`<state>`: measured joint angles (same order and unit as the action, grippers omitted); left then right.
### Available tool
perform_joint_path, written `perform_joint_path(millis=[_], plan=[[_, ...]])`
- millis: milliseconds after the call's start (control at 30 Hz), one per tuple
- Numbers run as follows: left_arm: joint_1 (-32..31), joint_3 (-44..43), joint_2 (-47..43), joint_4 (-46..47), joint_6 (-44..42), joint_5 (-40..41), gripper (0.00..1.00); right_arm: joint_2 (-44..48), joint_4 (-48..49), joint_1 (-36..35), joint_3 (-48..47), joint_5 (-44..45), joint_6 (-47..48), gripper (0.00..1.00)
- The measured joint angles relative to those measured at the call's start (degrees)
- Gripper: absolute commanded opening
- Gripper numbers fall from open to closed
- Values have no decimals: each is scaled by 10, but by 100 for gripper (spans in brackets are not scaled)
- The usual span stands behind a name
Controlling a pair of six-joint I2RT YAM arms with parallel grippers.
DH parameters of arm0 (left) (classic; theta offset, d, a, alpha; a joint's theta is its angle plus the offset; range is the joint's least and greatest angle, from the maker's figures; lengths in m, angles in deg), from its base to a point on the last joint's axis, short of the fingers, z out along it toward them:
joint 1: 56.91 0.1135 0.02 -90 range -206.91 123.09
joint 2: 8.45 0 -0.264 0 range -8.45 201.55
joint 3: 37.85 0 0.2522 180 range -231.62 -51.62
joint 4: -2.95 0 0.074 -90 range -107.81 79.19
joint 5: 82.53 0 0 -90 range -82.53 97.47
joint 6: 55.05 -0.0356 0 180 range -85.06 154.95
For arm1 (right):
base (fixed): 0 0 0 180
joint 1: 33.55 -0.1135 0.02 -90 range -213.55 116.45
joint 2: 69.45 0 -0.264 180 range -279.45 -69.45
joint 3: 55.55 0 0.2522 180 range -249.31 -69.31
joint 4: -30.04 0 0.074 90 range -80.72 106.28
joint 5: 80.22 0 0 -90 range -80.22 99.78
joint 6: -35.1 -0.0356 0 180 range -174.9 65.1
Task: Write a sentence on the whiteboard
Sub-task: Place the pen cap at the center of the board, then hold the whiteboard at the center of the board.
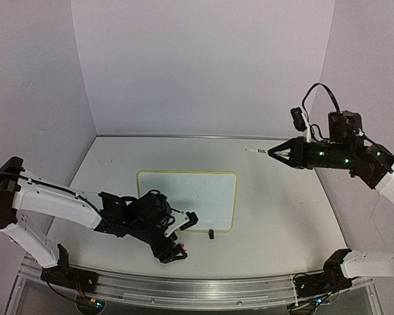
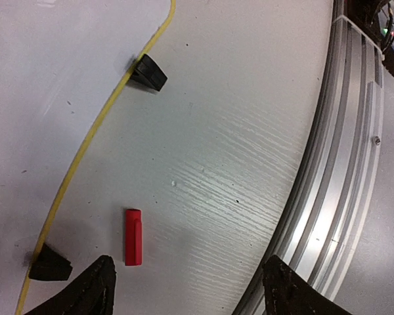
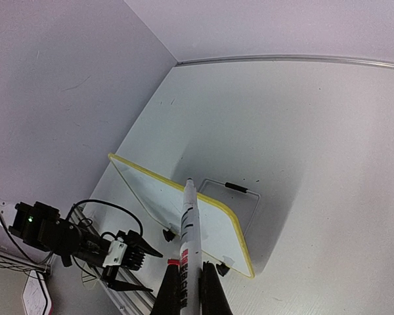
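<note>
The whiteboard (image 1: 187, 200) with its thin yellow frame sits mid-table, its two black clip feet (image 2: 149, 72) on the near edge. No sentence shows on it; the surface looks blank. My right gripper (image 1: 276, 152) hovers high to the board's right, shut on a white marker (image 3: 189, 223) whose tip points toward the board (image 3: 151, 190). My left gripper (image 1: 186, 235) is open and empty, low over the table just in front of the board's near edge. A red marker cap (image 2: 132, 237) lies on the table beside its left finger (image 2: 95, 285).
A thin wire stand (image 3: 240, 189) sticks out behind the board's far edge. An aluminium rail (image 2: 341, 164) runs along the table's near edge. White walls close the left, back and right sides.
</note>
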<state>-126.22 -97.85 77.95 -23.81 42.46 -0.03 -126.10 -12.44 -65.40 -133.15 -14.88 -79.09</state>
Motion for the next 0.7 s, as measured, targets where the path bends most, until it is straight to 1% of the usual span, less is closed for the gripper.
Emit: perform_joint_path(millis=[100,167,300,400,500,533,600,700], plan=[[17,-24,-38,-43,0,-6,78,0,5,0,2,0,-3,0],[37,-55,-68,-85,0,-24,78,0,8,0,2,0,-6,0],[101,-163,-107,-176,1,-70,79,2,17,-1,2,3,-15,0],[171,-269,-115,-235,-2,-104,79,5,26,-7,3,13,-24,0],[267,-349,-114,-269,-13,-154,79,10,46,-34,8,34,-32,0],[292,-366,-111,-277,-17,-172,78,11,53,-48,10,45,-33,0],[363,-382,-102,-287,-27,-207,78,7,63,-89,11,73,-33,0],[436,-375,-79,-289,-35,-259,78,-16,84,-153,11,117,-30,0]])
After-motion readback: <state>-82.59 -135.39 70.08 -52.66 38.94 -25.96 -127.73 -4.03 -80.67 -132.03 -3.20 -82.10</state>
